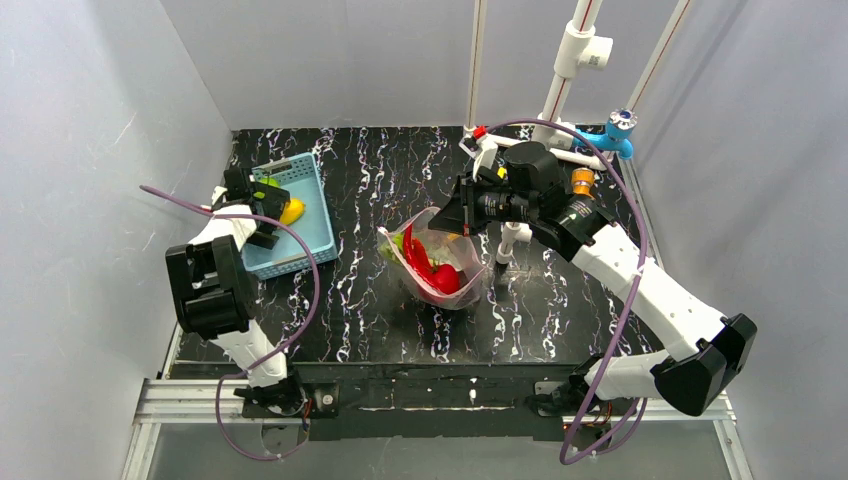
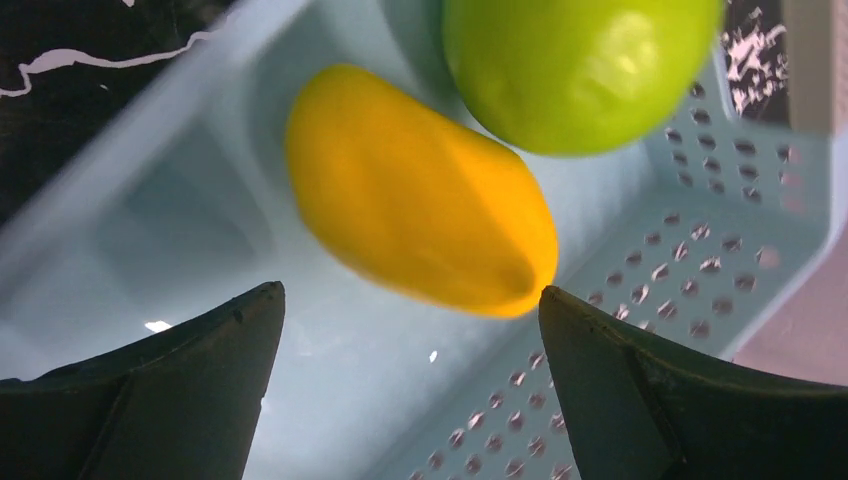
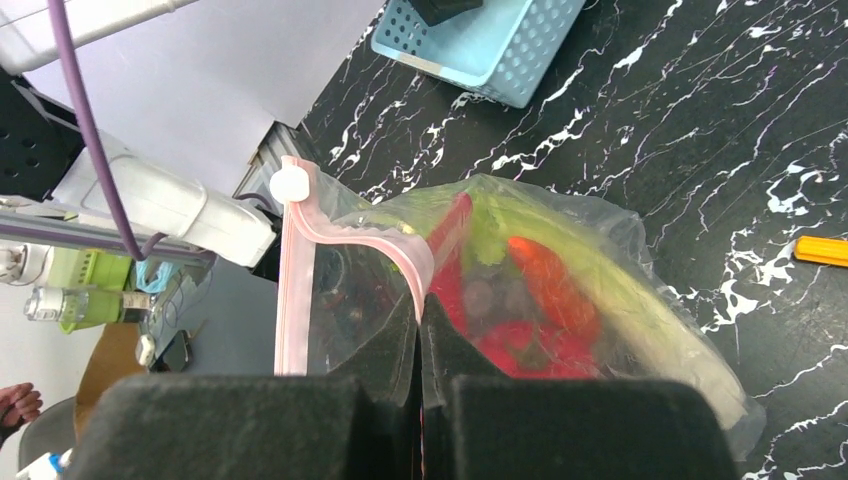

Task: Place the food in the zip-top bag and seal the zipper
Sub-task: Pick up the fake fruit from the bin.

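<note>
- Over the light blue basket point(image 2: 720, 240), at the left side of the table point(image 1: 380, 310), my left gripper point(image 2: 408, 300) hangs with its two fingers spread as wide as they go. It has hold of nothing.
- Right under it, inside the basket, lies the yellow oval fruit point(image 2: 420, 190). The round green fruit point(image 2: 580, 65) sits just beside it. I cannot tell if the two touch.
- My right gripper point(image 3: 421, 305) is pinched tight on the mouth edge of the zip-top bag point(image 3: 640, 300), right on the pink zipper point(image 3: 300, 260).
- The bag is near the middle of the table, well apart from the basket. Its mouth gapes open, with one side of the zipper pulled away from the other.
- A small white slider point(image 3: 290, 185) sits at one end of the zipper.
- Inside the bag I can see red food point(image 3: 545, 285) and some green food point(image 3: 495, 215), all piled close together.
- A small orange thing point(image 3: 820, 250) lies on the table near the bag.
</note>
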